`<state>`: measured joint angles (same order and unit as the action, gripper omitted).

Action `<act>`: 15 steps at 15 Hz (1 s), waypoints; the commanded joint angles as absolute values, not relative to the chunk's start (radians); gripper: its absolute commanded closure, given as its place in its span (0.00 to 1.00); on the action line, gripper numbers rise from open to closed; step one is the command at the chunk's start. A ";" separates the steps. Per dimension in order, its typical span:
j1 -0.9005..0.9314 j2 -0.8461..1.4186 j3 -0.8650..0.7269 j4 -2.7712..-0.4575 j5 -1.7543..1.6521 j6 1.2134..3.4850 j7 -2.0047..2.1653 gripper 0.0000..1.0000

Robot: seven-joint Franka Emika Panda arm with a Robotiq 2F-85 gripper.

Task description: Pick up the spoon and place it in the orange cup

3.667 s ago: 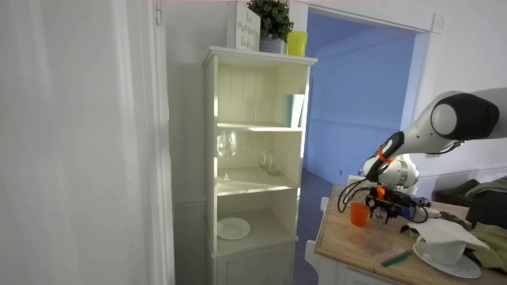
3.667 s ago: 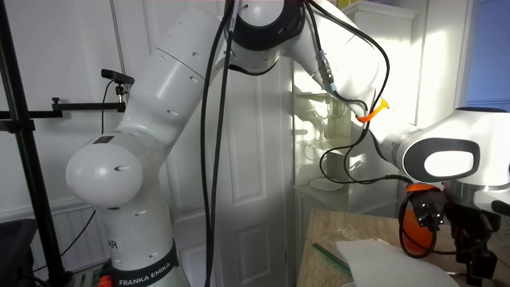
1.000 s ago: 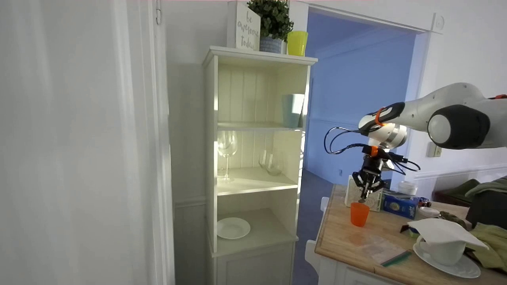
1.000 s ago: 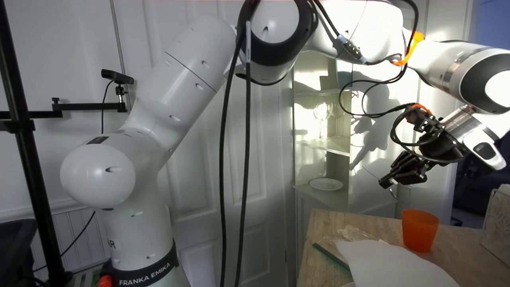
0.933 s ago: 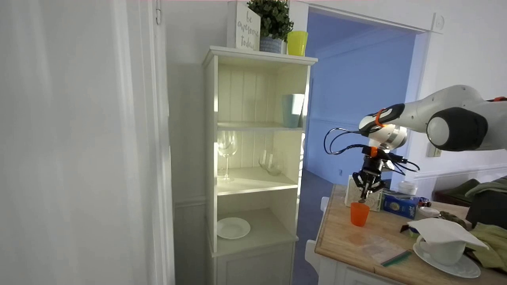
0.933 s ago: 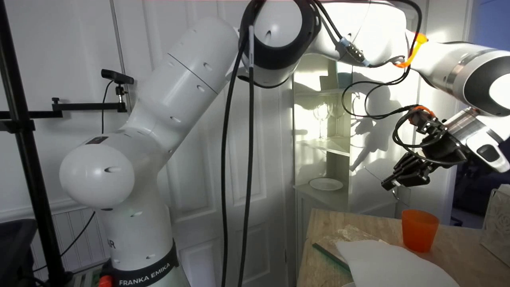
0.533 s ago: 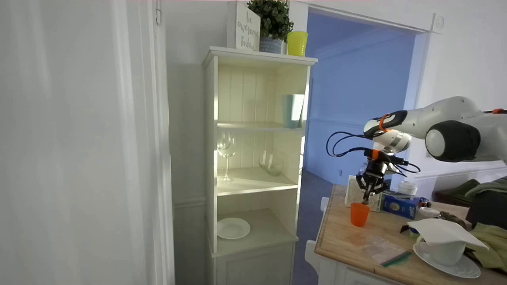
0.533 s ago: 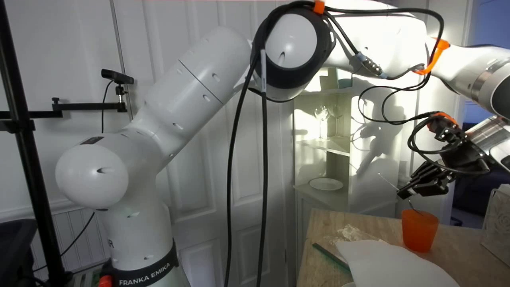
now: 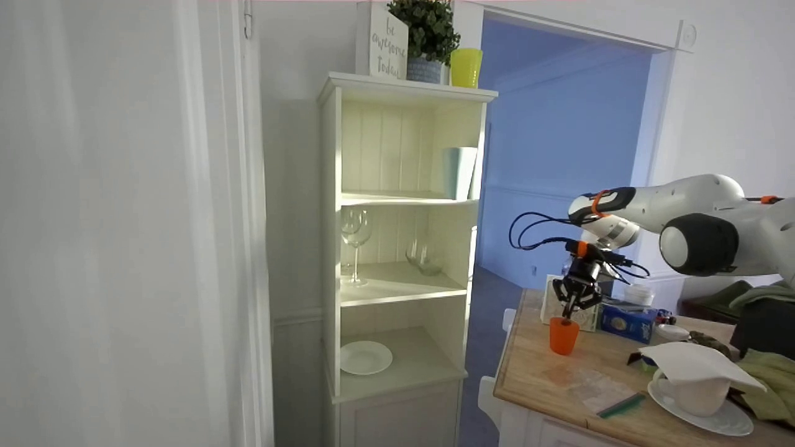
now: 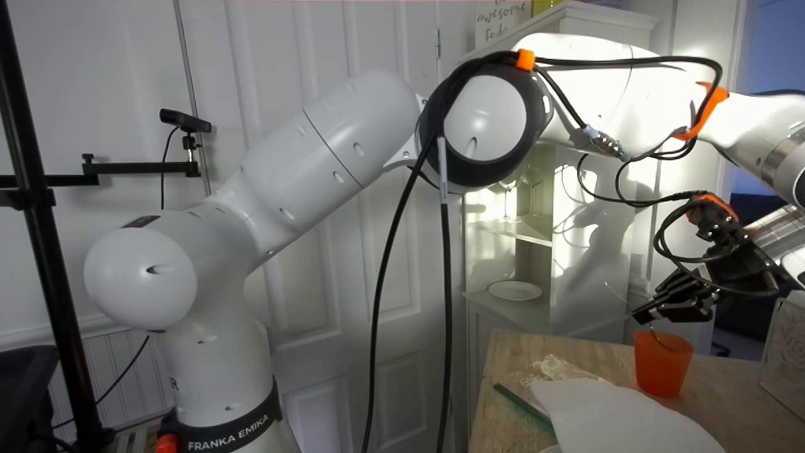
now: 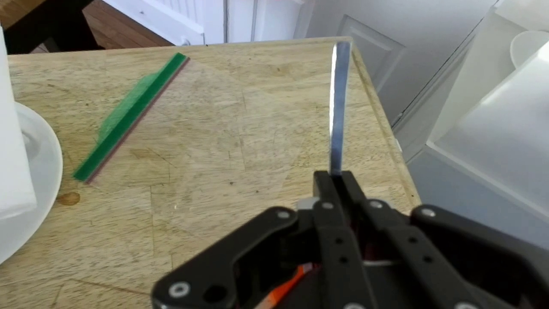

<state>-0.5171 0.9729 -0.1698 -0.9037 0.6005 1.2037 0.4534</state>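
My gripper [image 11: 335,174] is shut on the spoon, whose flat silver handle [image 11: 339,107] sticks out past the fingertips in the wrist view. In an exterior view, the tilted gripper [image 10: 643,318] is just above the orange cup [image 10: 663,371]. From the fingers the spoon's curved lower end [image 10: 657,338] reaches down into the cup's mouth, while its thin handle [image 10: 619,297] points up and away. The orange cup [image 9: 563,339] stands upright on the wooden table. Whether the spoon touches the cup's wall I cannot tell.
A plastic bag with a green strip [image 11: 133,120] lies flat on the table. Near the front edge stands a white cup on a saucer [image 9: 726,422], topped by a white sheet [image 9: 695,361]. Behind the orange cup are a blue box [image 9: 626,323] and a pale patterned panel [image 9: 585,320].
Earlier the gripper was down at the table beside the cup; it has since lifted the spoon. Over the last second the arm lowered, bringing the spoon's lower end into the cup's mouth.
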 commanded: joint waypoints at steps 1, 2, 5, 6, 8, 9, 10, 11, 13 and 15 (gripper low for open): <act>-0.542 1.057 -0.158 -0.772 0.623 1.169 0.515 0.98; -0.543 1.070 -0.158 -0.756 0.621 1.163 0.524 0.98; -0.549 1.106 -0.157 -0.714 0.619 1.157 0.545 0.98; -0.551 1.115 -0.156 -0.703 0.620 1.155 0.552 0.98; -0.555 1.134 -0.155 -0.682 0.620 1.153 0.562 0.96; -0.557 1.142 -0.155 -0.671 0.620 1.148 0.567 0.90; -0.559 1.149 -0.154 -0.661 0.620 1.144 0.573 0.85; -0.560 1.155 -0.154 -0.654 0.621 1.141 0.578 0.81; -0.563 1.167 -0.153 -0.635 0.621 1.130 0.589 0.81; -0.576 1.158 -0.120 -0.651 0.593 1.139 0.599 0.83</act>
<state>-0.5420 1.1299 -0.1695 -0.7063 0.6005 1.1654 0.5567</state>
